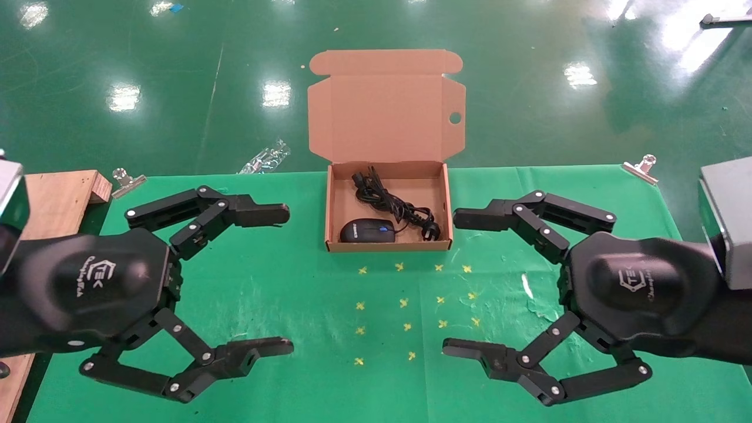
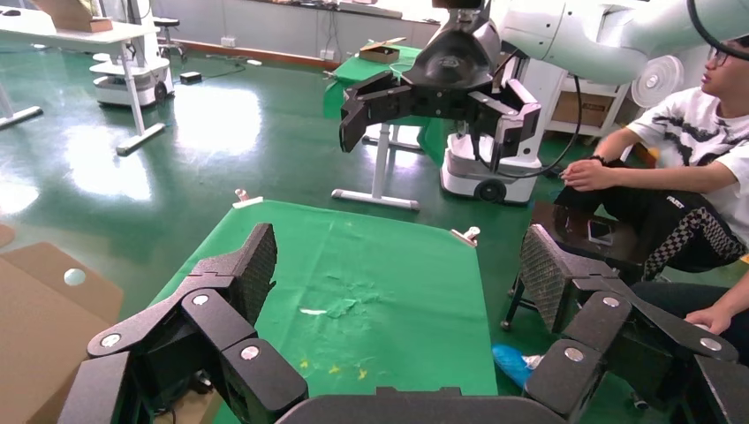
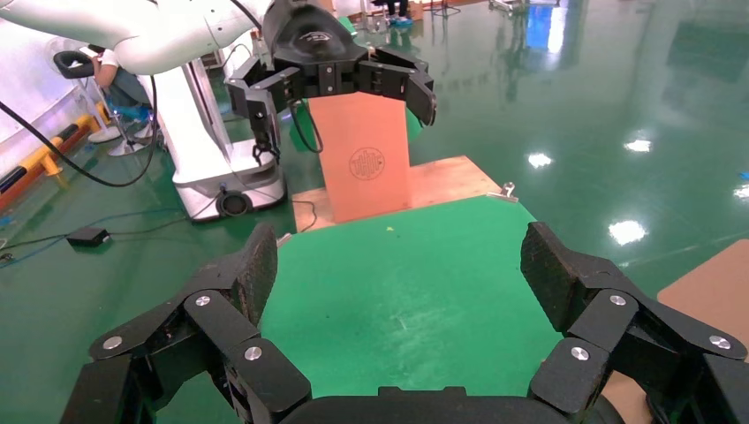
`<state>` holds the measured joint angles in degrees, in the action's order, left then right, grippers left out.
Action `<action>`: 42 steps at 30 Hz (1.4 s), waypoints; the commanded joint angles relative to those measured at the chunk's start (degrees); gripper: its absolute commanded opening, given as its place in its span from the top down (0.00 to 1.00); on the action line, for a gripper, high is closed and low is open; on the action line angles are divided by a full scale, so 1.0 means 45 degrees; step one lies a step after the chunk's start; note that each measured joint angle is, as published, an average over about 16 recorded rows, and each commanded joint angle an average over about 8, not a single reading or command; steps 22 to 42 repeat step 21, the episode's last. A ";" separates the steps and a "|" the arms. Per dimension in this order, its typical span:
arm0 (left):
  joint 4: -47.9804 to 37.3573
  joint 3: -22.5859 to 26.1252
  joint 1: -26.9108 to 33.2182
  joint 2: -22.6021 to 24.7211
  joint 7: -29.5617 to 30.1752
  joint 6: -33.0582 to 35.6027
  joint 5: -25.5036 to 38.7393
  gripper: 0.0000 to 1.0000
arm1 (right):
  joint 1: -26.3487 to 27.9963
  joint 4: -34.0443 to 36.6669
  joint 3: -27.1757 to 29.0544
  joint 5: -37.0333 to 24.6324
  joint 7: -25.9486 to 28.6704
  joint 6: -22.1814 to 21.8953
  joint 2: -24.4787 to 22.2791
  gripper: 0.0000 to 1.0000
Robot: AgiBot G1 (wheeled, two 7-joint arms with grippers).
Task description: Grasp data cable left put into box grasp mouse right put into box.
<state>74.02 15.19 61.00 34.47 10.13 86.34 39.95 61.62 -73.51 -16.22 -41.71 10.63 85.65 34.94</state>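
The brown cardboard box stands open at the far middle of the green table, its lid upright. Inside it lie the coiled black data cable with its plug toward the front right, and the black mouse with a blue wheel at the front left. My left gripper is open and empty, left of the box and nearer me. My right gripper is open and empty, right of the box. Each wrist view shows its own open fingers over bare green cloth.
Yellow cross marks dot the green cloth in front of the box. A wooden board lies at the table's left edge. Metal clips hold the cloth's far corners. A clear plastic wrapper lies on the floor behind.
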 commanded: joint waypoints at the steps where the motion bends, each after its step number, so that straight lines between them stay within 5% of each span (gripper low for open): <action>1: -0.0020 0.0040 0.0024 0.0025 0.0031 -0.0030 0.0086 0.00 | 0.0001 0.0002 0.0000 -0.0002 0.0000 -0.0001 0.0002 0.00; 42: -0.0087 0.0162 0.0107 0.0106 0.0129 -0.0128 0.0369 0.00 | 0.0002 0.0003 0.0000 -0.0003 0.0001 -0.0004 0.0002 0.00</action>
